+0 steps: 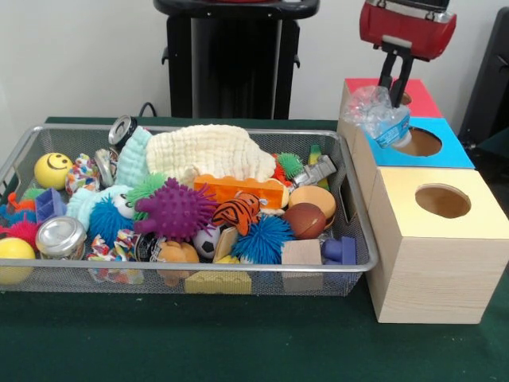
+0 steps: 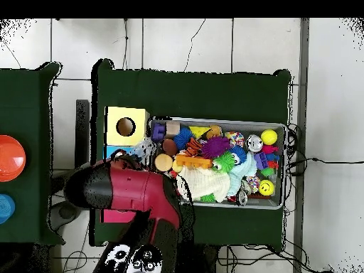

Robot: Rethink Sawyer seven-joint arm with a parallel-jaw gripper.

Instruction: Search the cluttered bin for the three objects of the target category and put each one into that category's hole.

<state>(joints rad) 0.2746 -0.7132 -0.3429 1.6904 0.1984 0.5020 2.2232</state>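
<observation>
Hanging over the row of boxes in the front view, the gripper [image 1: 395, 89] has its two dark fingers clamped on a crumpled clear plastic bottle [image 1: 380, 115] with a blue label. That bottle sits right above the blue box [image 1: 445, 153], not yet in its round hole, with the red box [image 1: 421, 99] just behind it and the yellow box [image 1: 406, 191] just in front. Beside the yellow box is the wire mesh bin [image 1: 350, 199], stuffed full: a cream knitted cloth [image 1: 211, 151] at the back, a purple spiky ball [image 1: 175, 211] mid-bin, a tiger-striped toy [image 1: 237, 212] next to it, a yellow smiley ball [image 1: 52, 169] at the end farthest from the boxes, and a shiny metal tin [image 1: 60, 236] near that.

From overhead, the red arm [image 2: 135, 188] covers most of the boxes, so only the yellow box [image 2: 138, 117] with its hole shows clearly. The bottle [image 2: 144, 148] peeks out just below that box, against the bin [image 2: 281, 128] edge. Can't make out the fingers here.
</observation>
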